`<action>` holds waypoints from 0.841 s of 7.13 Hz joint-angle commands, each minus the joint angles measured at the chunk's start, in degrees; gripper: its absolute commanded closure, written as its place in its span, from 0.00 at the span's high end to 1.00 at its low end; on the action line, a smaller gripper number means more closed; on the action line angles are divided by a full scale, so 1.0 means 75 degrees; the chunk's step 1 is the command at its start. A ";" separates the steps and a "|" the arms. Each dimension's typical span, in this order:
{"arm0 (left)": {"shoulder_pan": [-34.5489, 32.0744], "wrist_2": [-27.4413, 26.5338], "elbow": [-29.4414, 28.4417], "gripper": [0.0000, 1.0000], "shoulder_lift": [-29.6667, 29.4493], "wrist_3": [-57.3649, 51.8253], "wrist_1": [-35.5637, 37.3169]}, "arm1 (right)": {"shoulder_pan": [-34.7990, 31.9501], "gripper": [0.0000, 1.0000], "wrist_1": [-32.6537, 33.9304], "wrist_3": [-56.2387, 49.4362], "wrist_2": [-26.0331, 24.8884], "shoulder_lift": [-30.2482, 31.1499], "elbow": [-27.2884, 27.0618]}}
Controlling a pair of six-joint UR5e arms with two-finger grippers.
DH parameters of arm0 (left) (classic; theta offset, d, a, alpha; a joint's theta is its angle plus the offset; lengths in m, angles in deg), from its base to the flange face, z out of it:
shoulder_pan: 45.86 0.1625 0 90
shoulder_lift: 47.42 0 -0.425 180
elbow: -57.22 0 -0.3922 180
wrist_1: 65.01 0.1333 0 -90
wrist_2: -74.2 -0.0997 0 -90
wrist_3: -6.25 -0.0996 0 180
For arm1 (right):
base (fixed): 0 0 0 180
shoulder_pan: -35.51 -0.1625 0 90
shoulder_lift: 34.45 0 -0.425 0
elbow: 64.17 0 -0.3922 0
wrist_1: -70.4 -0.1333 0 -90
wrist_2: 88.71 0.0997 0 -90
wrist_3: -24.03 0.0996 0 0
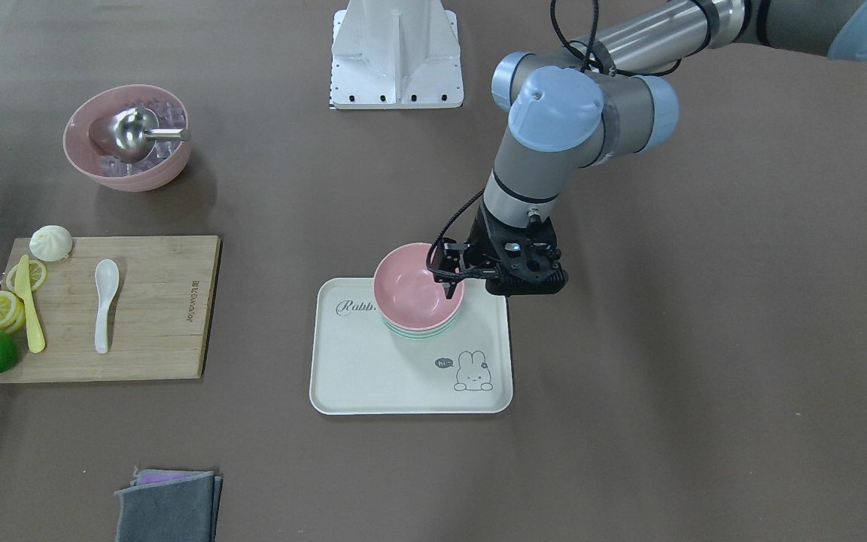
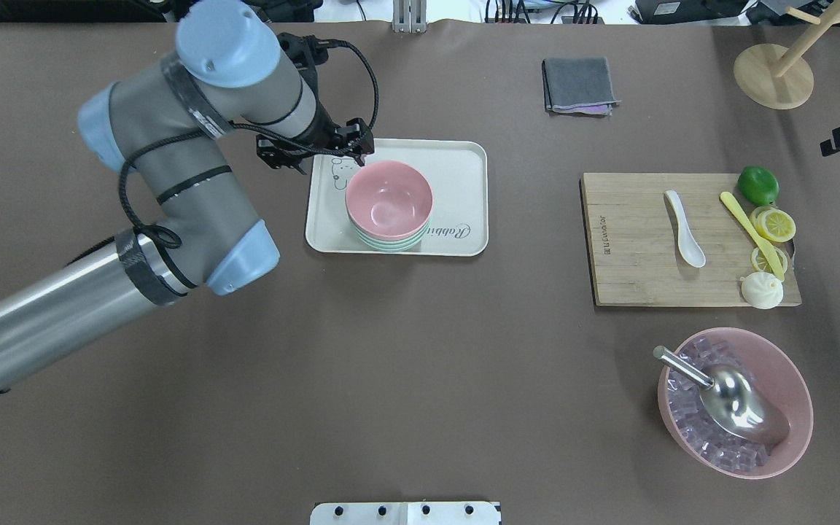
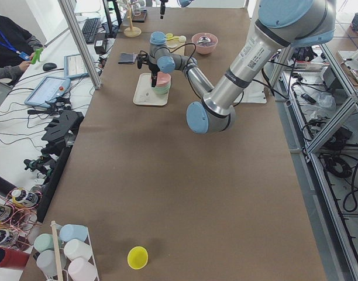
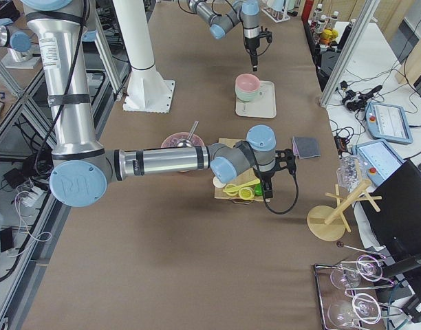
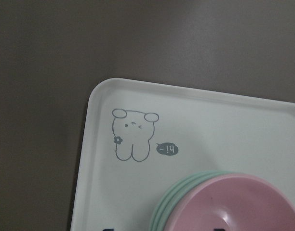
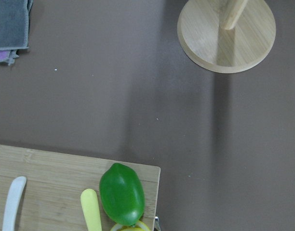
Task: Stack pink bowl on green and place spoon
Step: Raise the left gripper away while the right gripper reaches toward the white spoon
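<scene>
The matte pink round bowl [image 1: 415, 290] sits nested in the pale green bowls [image 2: 389, 245] at the robot-side edge of the cream rectangular tray [image 1: 373, 376] with the rabbit drawing. The stacking looks done.

The left gripper [image 1: 457, 290] is at the bowl's rim, on the side towards the tray's near corner. Its jaws look spread, with one fingertip inside the rim and the other outside, and no pinch that I can see.

The white glossy soup spoon [image 1: 104, 305] lies flat on the bamboo cutting board [image 1: 162, 316], well apart from the tray on the robot's right. The right gripper [image 4: 267, 187] hangs over the far end of that board from the tray, and its jaws stand fully open.

I judge the spoon light, stiff and slick, perhaps brittle if it is ceramic. The narrow handle seems the best hold, pinched across its width near the middle with gentle force. The bowls look rigid and smooth, so a nudge could slide the stack on the tray.
</scene>
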 commanded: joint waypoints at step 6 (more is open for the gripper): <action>-0.3208 0.2151 0.1233 0.98 0.3568 -0.5968 0.0044 | 0.2843 0.73 -0.0010 0.4031 -0.2609 -0.1207 0.0036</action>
